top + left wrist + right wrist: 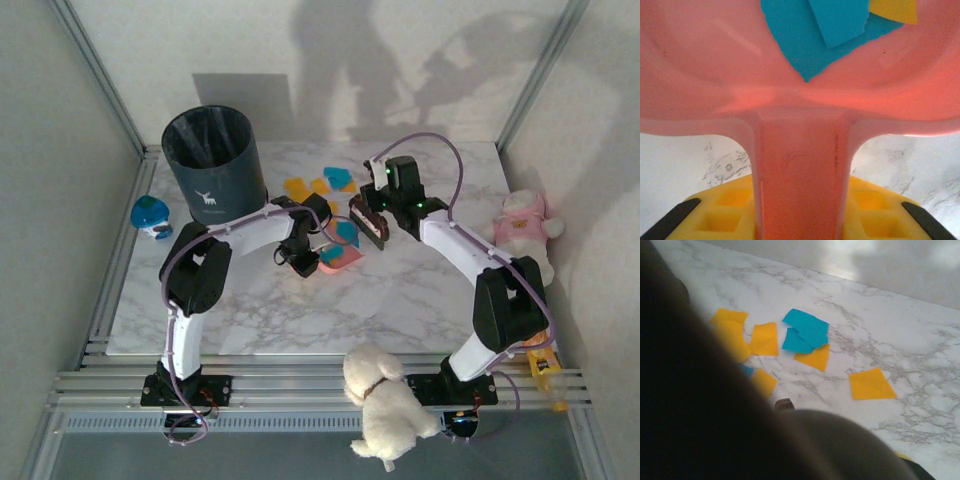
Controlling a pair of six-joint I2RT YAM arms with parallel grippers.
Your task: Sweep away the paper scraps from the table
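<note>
Our left hand (300, 256) is clamped on the handle of the pink plastic dustpan (800, 165), which sits on the white, grey-veined marble bench (400, 295) with teal and yellow pieces inside. Our right hand (396, 205) is closed on a dark brown brush (368, 223) just beside the pan. Small orange-yellow and teal paper scraps (805, 332) lie loose beyond.

Paper scraps (765, 338) tallied, plus one brush (368, 222) and one pink dustpan (800, 165).
Beyond the fingers of the right gripper (382, 210): perhaps six orange-yellow, three teal. Ahead of the fingers of the left gripper (800, 222), in the pan: two teal, one yellow.
</note>
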